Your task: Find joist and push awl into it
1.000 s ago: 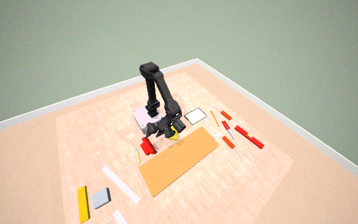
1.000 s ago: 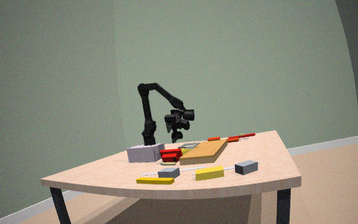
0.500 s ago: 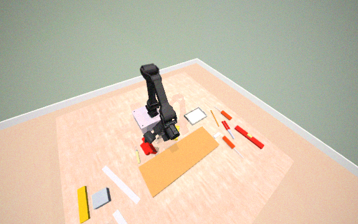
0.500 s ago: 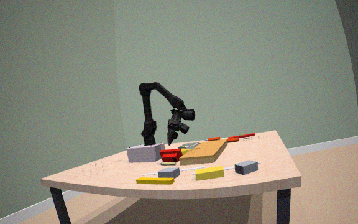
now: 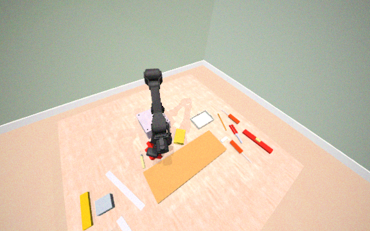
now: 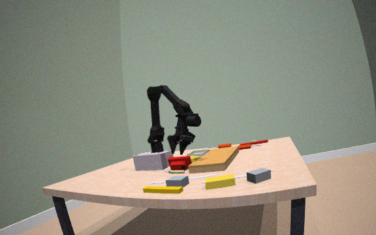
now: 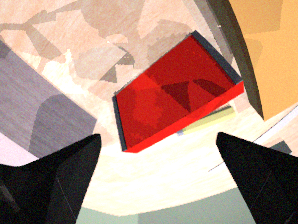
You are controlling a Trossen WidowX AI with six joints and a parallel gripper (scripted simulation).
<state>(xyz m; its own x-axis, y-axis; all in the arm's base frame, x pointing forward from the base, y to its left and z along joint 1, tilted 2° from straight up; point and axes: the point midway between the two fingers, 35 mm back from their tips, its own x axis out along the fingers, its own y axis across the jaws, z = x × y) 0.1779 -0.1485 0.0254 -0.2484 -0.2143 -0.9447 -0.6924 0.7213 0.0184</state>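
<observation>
A: Where's the stud finder?

B: The red block (image 7: 176,96) lying flat on the table (image 6: 273,170), just beside the near-left corner of the panel (image 5: 185,163). In the exterior view it sits (image 6: 179,162) between the arm's grey base (image 6: 149,160) and the panel's end.

A: And the gripper?

B: The gripper (image 6: 179,143) hangs above the finder, pointing down, apart from it. The jaws stand wide and hold nothing. In the wrist view the two dark fingers frame the bottom corners, with the finder lying skewed between and beyond them.

A: From the top?

B: The gripper (image 5: 155,153) covers most of the finder; only red edges (image 5: 148,145) show around it.

A: The tray?

B: A small white tray with a grey rim (image 5: 202,119), behind the panel's far end, well apart from the finder. A yellow block (image 5: 179,136) lies between the base and the tray, near the panel's long edge.

A: The awl?

B: Several red-handled tools lie right of the panel: one by its far corner (image 5: 236,146), another (image 5: 234,129), a third (image 5: 234,119). I cannot tell which is the awl. A long red bar (image 5: 257,141) lies beyond them.

A: Anything else?

B: A small yellowish stick (image 5: 142,161) left of the finder, a white strip (image 5: 124,190), a yellow bar (image 5: 85,210) and a grey block (image 5: 104,204) toward the near left.
</observation>
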